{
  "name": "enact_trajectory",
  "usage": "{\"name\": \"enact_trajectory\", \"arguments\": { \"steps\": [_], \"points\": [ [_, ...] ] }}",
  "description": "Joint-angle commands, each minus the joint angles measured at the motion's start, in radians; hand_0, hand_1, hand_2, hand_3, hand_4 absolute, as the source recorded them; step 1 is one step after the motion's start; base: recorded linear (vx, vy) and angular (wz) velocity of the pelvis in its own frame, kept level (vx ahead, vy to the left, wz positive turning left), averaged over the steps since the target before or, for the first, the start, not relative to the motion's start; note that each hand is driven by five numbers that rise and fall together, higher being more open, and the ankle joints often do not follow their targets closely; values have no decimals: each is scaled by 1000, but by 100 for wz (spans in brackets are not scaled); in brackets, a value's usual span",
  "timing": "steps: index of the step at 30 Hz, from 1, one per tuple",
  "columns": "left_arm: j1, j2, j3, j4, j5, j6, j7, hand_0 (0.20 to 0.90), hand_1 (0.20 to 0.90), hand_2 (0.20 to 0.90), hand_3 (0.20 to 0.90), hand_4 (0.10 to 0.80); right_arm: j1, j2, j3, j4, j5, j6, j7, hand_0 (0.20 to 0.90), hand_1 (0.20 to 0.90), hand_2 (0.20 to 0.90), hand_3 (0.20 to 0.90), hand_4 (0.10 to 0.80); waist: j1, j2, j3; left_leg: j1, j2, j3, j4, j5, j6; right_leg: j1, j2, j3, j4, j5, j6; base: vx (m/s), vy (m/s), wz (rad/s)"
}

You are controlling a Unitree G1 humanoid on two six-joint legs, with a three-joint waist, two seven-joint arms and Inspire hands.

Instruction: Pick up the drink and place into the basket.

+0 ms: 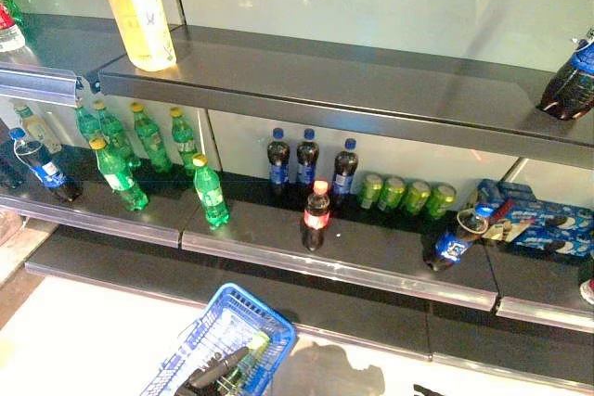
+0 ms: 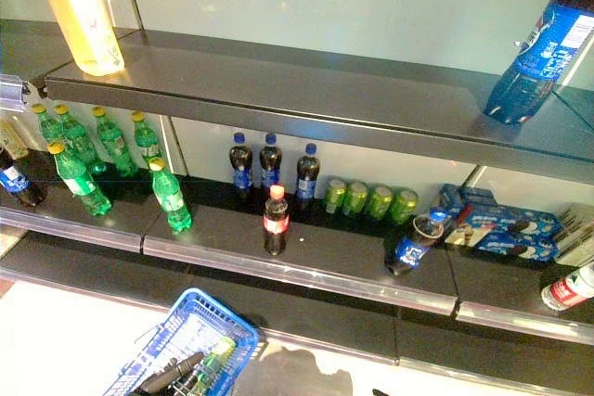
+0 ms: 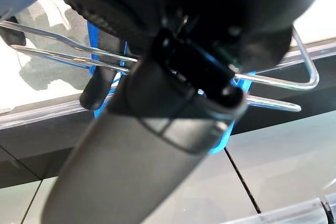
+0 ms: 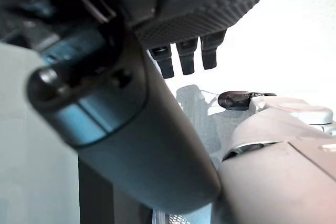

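Note:
A small dark cola bottle with a red cap (image 1: 316,217) stands alone near the front of the middle shelf (image 1: 371,257). The blue basket (image 1: 260,308) hangs low at the left, in front of the shelves. My left hand (image 1: 215,370) is shut on its thin wire handles (image 3: 79,59). A green bottle with a yellow cap (image 1: 246,359) lies in the basket. My right hand (image 4: 131,145) shows in the right wrist view with straight fingers (image 4: 186,59) and holds nothing.
Green bottles (image 1: 139,150) stand at the middle shelf's left. Blue-capped cola bottles (image 1: 306,159) and green cans (image 1: 408,195) stand at its back. A blue-label bottle (image 1: 455,243) leans by blue boxes (image 1: 548,220). The top shelf holds a yellow drink (image 1: 139,6) and a large dark bottle (image 2: 538,53).

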Motion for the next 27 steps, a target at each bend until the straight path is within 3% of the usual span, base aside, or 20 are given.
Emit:
{"name": "enact_trajectory", "arguments": {
  "steps": [1,5,27],
  "points": [
    [-52,-12,1,-34,29,-32,-114,300,300,300,200,100,-62,-54,-5,27,12,-44,3,900,900,900,900,800,19,58,12,21,-65,-34,0,-63,50,-19,47,-73,67,-17,-25,0,0,0],
    [-52,-14,-6,-40,25,-3,-145,300,300,300,200,100,-59,-54,-2,22,15,-41,3,900,900,900,900,800,16,59,17,18,-64,-29,0,-63,50,-22,46,-74,63,-12,-23,0,0,0],
    [-52,-7,-13,-41,31,-10,-138,300,300,300,200,100,-58,-49,7,19,16,-46,6,900,900,900,900,800,10,64,18,18,-72,-27,0,-70,58,-35,47,-69,83,-22,-23,0,0,0]
  ]
}}
